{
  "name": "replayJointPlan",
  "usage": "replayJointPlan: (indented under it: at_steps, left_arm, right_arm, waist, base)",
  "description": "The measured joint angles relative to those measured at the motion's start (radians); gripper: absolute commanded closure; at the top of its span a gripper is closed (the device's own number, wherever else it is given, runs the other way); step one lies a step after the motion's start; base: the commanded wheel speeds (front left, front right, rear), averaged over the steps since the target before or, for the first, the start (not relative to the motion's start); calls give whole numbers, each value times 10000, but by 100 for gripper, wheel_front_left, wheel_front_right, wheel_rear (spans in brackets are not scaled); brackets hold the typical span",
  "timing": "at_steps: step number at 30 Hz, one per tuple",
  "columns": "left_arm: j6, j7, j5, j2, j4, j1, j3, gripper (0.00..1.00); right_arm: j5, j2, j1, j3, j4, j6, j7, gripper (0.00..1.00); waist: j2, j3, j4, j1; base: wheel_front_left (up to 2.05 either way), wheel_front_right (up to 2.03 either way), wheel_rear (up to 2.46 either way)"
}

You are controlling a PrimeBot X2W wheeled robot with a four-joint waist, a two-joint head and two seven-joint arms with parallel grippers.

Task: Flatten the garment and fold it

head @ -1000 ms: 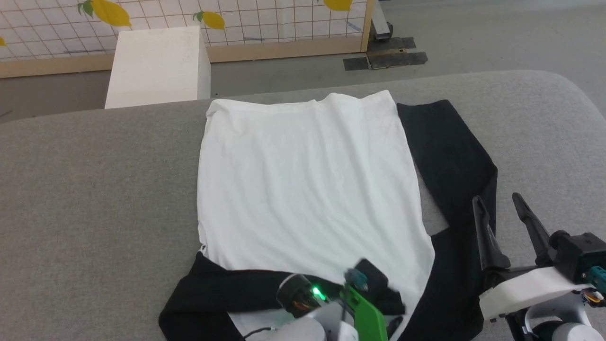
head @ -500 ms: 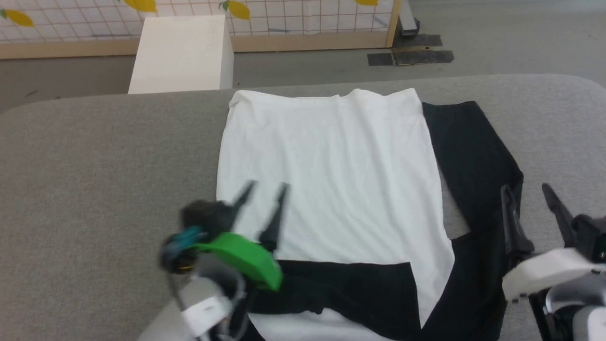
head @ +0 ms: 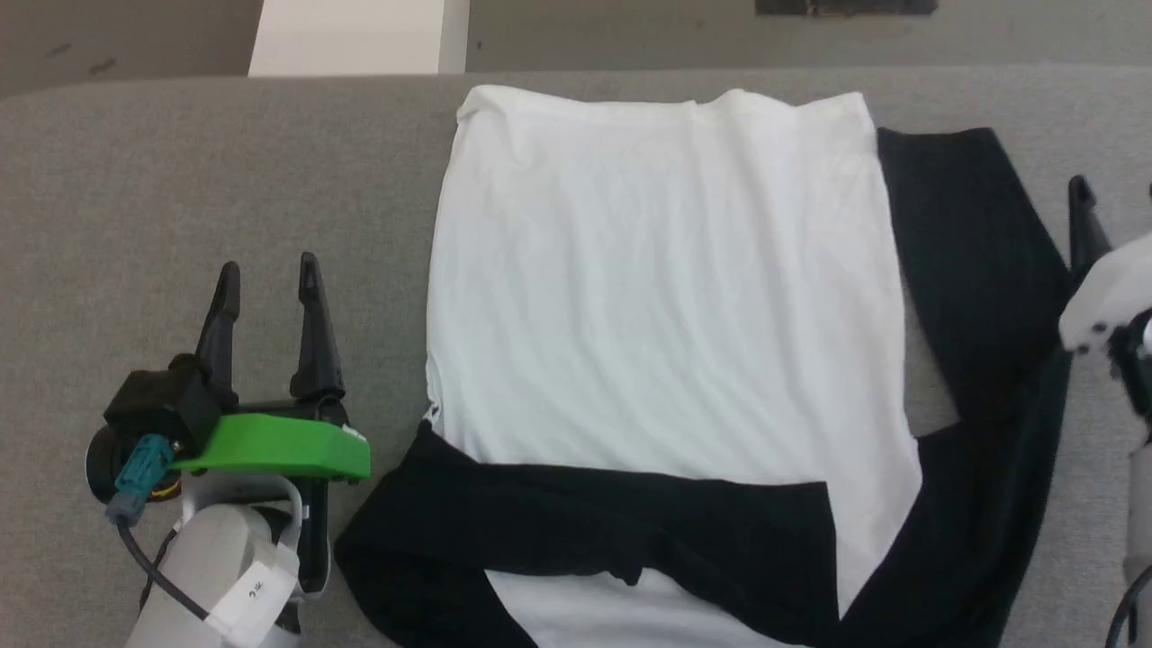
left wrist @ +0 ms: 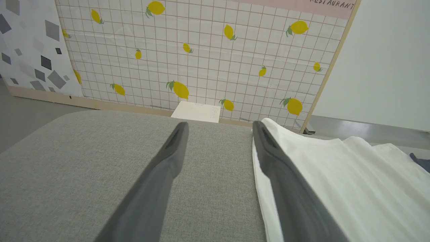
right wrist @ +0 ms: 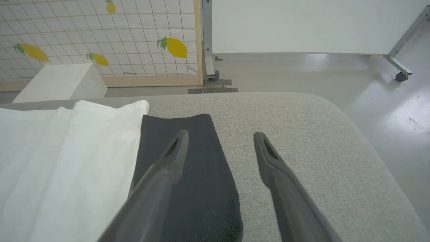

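- A white box [head: 360, 36] stands beyond the grey table [head: 180, 180].
- The garment [head: 666, 297] lies spread on the table, 1 black sleeve folded across.
- Left gripper [head: 269, 266]: wide apart, empty, beside the garment.
- Right gripper [right wrist: 220, 135]: wide apart, empty, over the other sleeve.

Left hand [head: 269, 263] has come off the garment [head: 666, 297]. It was over the near black sleeve [head: 585, 522], now sits over bare grey tabletop [head: 180, 162] to the garment's left, fingers apart, empty. Sleeve now lies flat across the white body. Head camera tilted down.
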Motion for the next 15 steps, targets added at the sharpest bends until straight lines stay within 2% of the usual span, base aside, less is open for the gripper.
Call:
replayJointPlan:
  at_steps: [7, 15]
  left_arm:
    - [-723, 0, 1012, -871, -389, 0, 1110, 0]
    - [-1519, 0, 1747, -1509, -543, -77, 1939, 0]
  right_arm:
    - [-458, -554, -1768, -522, 1722, 0, 1279, 0]
    - [-566, -865, -3061, -598, 2594, 0, 2128, 0]
  waist:
    - [0, 1086, 348, 0]
    - [0, 2085, 798, 1]
  base:
    - [0, 0, 0]
    - [0, 0, 0]
